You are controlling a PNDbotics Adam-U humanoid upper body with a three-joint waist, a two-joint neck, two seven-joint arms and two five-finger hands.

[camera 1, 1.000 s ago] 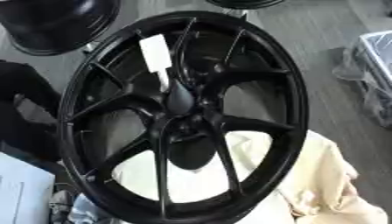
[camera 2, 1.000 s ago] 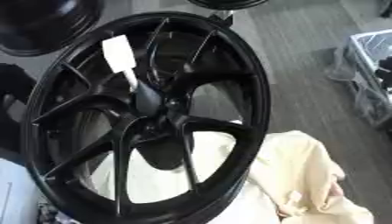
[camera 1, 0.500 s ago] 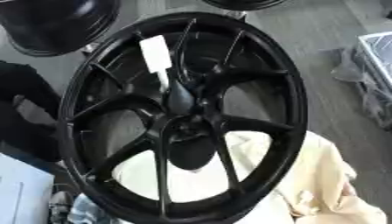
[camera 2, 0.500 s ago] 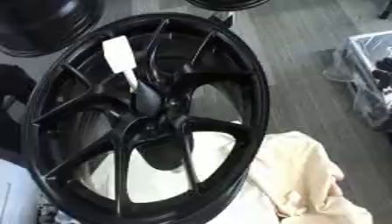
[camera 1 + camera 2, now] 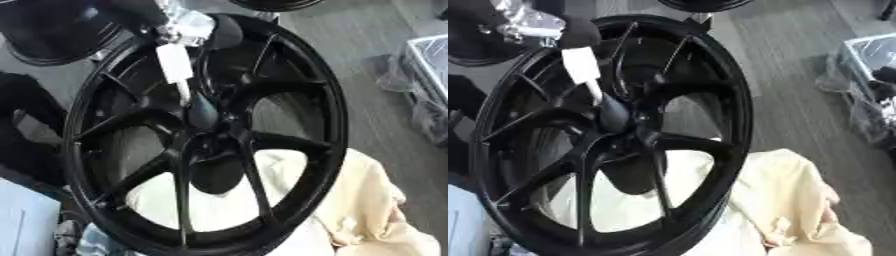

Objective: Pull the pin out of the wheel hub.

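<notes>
A black multi-spoke wheel (image 5: 206,135) is lying tilted over a cream cloth (image 5: 367,210) on a grey floor (image 5: 367,65). The pin (image 5: 175,67), a white rod with a broad flat upper part narrowing to a slim stem, is standing in the hub (image 5: 206,115) at the centre of the spokes, its stem entering the hub bore and its upper end leaning toward the far rim.

A robot hand (image 5: 179,25), black with silver parts, is reaching in from the upper left, which suggests the left hand; it is above the top end of the pin, not yet touching it. Its fingers are not yet curling round the pin or pinching it; the hand is blurred and partly out of view. The right hand is partly showing at the right edge of the right eye view.

The step in hand appears to be the grasp and withdrawal. For a clean extraction, the pull is best directed along the pin's own axis, away from the hub, not sideways against the spokes; the grip should be sitting on the broad white section, where there is most surface. The wheel rests only on cloth and may shift as the pin is coming free.
</notes>
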